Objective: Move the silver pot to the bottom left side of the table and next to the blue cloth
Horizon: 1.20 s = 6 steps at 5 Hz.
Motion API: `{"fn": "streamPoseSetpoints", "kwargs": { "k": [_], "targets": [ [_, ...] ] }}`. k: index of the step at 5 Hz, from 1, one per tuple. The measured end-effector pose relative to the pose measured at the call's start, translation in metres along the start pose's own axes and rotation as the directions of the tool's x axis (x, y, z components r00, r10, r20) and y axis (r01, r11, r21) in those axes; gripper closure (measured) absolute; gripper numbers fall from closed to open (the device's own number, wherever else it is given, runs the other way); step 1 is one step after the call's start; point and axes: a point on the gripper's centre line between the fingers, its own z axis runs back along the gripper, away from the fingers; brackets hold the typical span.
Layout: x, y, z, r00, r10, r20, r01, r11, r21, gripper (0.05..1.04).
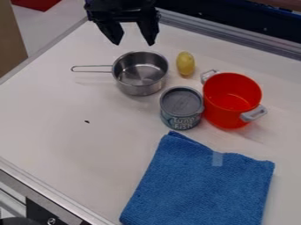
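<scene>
The black gripper (134, 43) hangs at the top of the view, just above and behind the silver pot, open with nothing between its fingers. The silver pot (140, 75) stands upright in the upper middle of the white table (70, 154), its thin handle pointing left. A folded blue cloth (200, 184) lies at the lower right, reaching the bottom edge of the view, well apart from the pot.
A grey tuna can (181, 108) stands between pot and cloth, close against a red pot (231, 100) with grey handles. A yellow oval object (185, 64) lies right of the silver pot. Metal rails (235, 36) border the table's back and front-left edges.
</scene>
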Motion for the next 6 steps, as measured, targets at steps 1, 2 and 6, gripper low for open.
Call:
{"fn": "streamPoseSetpoints", "kwargs": {
  "k": [1,2,6],
  "targets": [
    [-0.006,0.001,-0.008,0.999,0.013,-0.033,-0.013,1.000,-0.002,0.083],
    [-0.002,0.001,-0.016,0.999,0.035,-0.042,-0.034,0.999,0.012,0.083],
    [0.033,0.047,-0.034,0.963,-0.211,-0.169,0.217,0.976,0.022,0.083]
  ]
}}
